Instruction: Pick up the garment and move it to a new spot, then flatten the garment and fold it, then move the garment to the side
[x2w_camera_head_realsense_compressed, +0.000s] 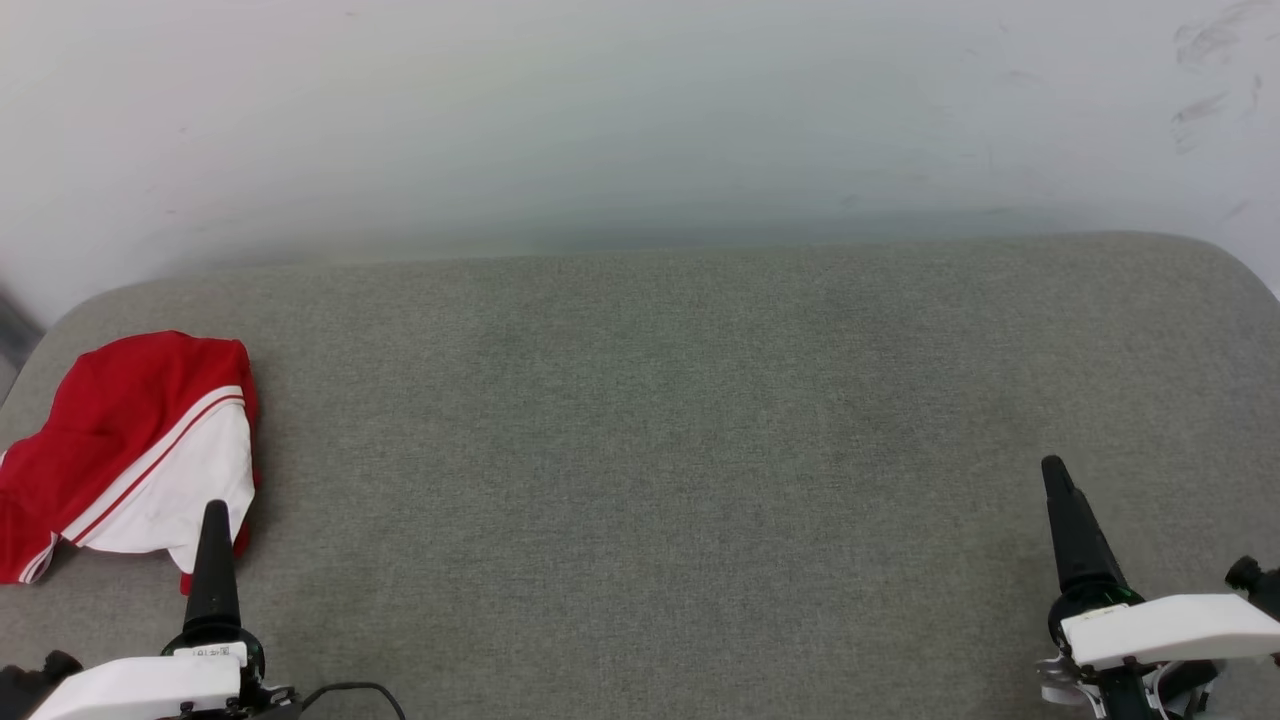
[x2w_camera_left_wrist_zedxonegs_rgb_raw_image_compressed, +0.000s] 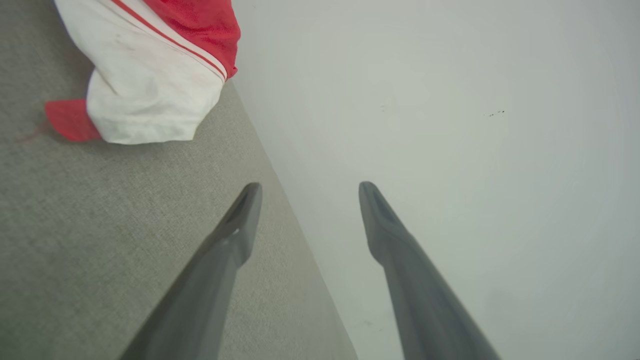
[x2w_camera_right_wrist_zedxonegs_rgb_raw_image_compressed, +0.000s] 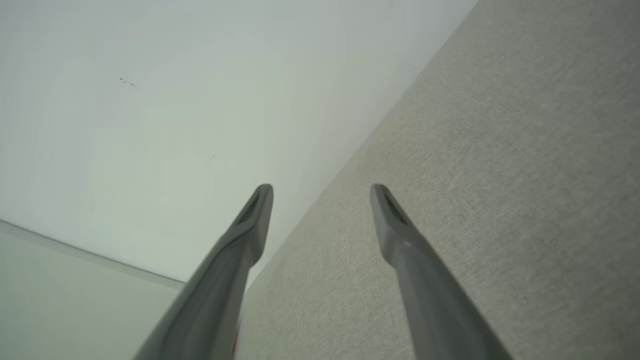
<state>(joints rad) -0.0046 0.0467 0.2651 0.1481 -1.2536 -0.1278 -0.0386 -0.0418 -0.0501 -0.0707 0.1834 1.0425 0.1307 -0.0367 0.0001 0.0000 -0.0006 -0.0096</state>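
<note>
Garment (x2w_camera_head_realsense_compressed: 130, 440) not gripped. Left claw (x2w_camera_left_wrist_zedxonegs_rgb_raw_image_compressed: 310, 187) has its fingers spread and empty, raised at the near edge, just beside the near corner of the bunched cloth. Right claw (x2w_camera_right_wrist_zedxonegs_rgb_raw_image_compressed: 322, 187) is likewise spread and empty, well apart at the far right. Between them is bare grey table (x2w_camera_head_realsense_compressed: 650, 450) — likely the room for flattening. It lies crumpled at the table's left end, white sleeve (x2w_camera_head_realsense_compressed: 170, 490) on top — pickup not begun, I'd judge. Left claw is the obvious one to take it.
</note>
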